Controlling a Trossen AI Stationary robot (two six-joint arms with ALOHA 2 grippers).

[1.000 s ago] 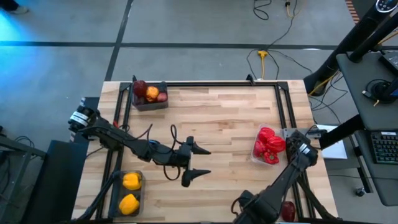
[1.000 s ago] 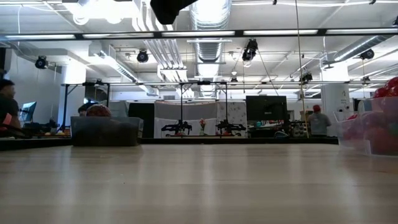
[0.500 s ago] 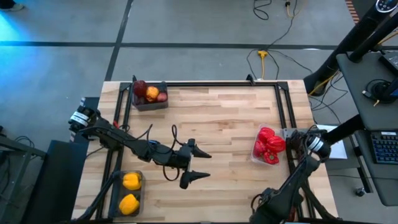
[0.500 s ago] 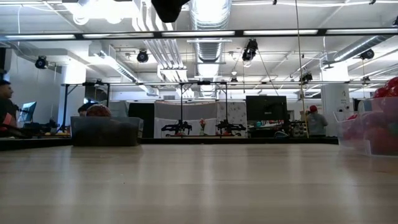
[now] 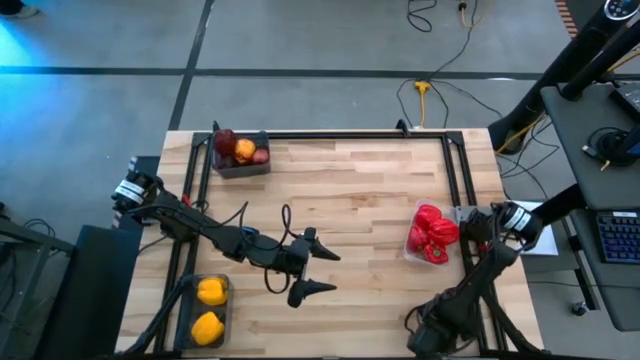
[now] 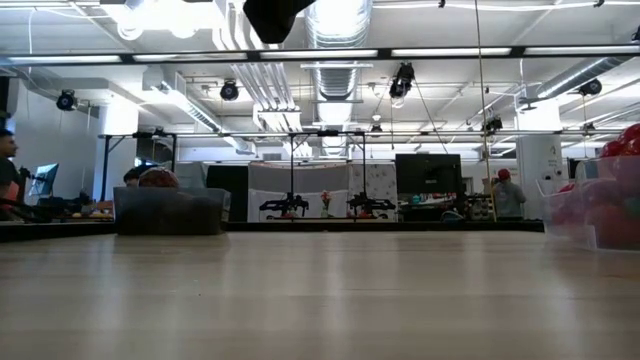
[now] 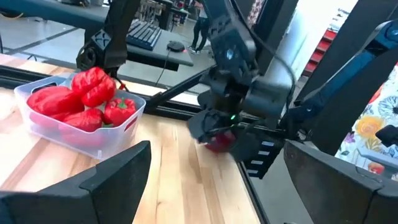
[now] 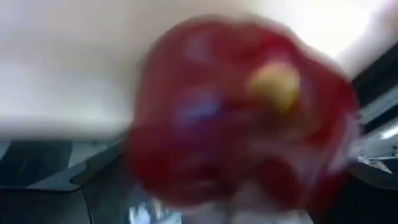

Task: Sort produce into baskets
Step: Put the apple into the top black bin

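Sitting at the counter's [image 5: 350,190] right edge, the clear bin [image 5: 431,236] is holding red peppers [image 5: 432,232]; far-left dark bin [image 5: 240,154] is carrying apples w/ an orange fruit, near-left bin [image 5: 207,310] two yellow peppers. Right end effector [image 5: 478,232], just beside the clear bin, is grasping a red apple [image 8: 242,112], seen only in wrist views; left end effector [image 5: 313,270] is hanging released mid-counter.
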